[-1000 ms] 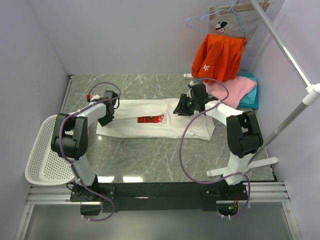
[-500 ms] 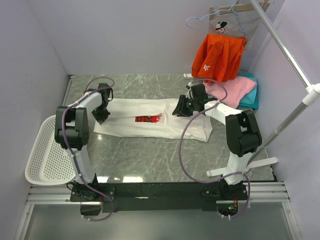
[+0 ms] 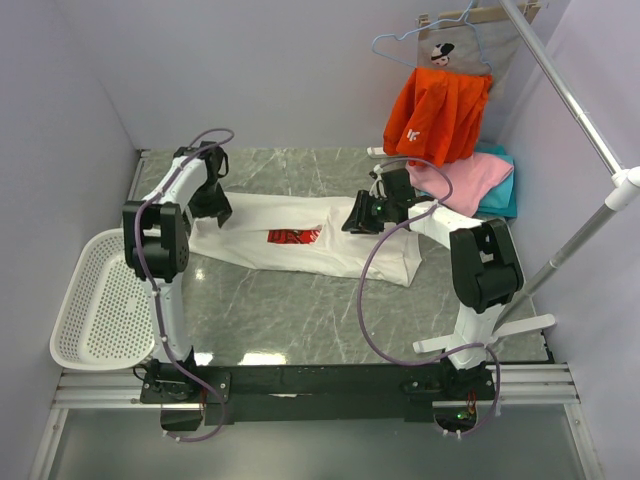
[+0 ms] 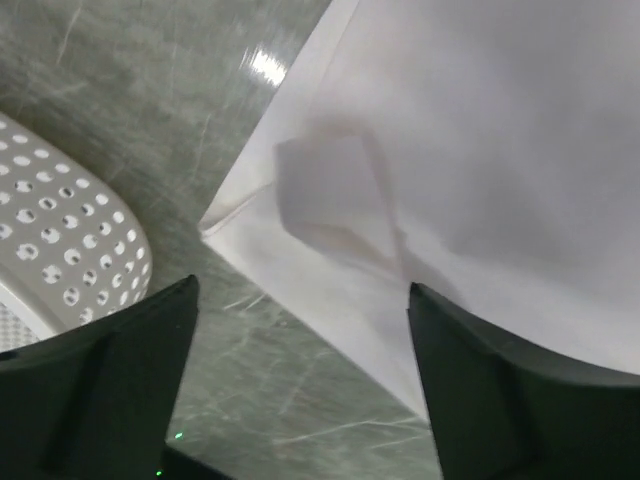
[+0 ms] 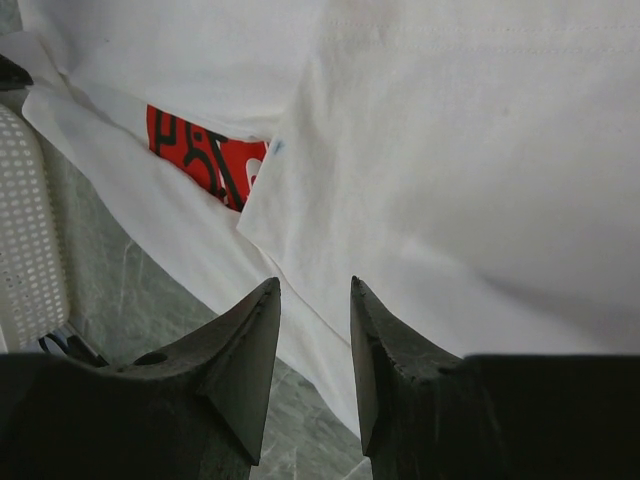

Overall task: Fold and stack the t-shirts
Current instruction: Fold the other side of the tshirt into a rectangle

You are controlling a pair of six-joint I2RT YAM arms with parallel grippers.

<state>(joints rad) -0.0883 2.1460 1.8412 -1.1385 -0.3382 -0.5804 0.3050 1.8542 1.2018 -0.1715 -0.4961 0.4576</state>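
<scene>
A: Any writing?

B: The white t-shirt point(image 3: 330, 245) has a red square print point(image 5: 205, 150) half covered by a fold. My right wrist camera shows dark strokes on it, but I can't read them. The orange garment point(image 3: 438, 110) has a small white mark point(image 3: 414, 135), too small to read. The cloth bag point(image 3: 445, 48) behind it shows a cartoon figure.

A: Where are the shirts?

B: The white one lies flat across the middle of the table point(image 3: 300, 320), partly folded lengthwise. The pink shirt point(image 3: 465, 180) sits on the teal shirt point(image 3: 503, 190) in the far right corner, just beside the white one's right end.

A: Grippers?

B: The left gripper point(image 4: 300, 330) has its fingers spread wide with nothing between them, and it's over the shirt's left edge near a corner. The right gripper point(image 5: 315, 300) has a narrow gap between its fingertips. I see no cloth pinched, and it's low over the shirt near the print.

A: What else is there?

B: A white perforated basket point(image 3: 85, 320) sits at the table's left edge, close to the left arm. The orange garment is on a wire hanger point(image 3: 400, 42) over the pink and teal pile. A white rail point(image 3: 565, 95) runs diagonally on the right.

A: Surface and room?

B: Grey-green marble-look tabletop, glossy, with plain pale walls on three sides.
</scene>
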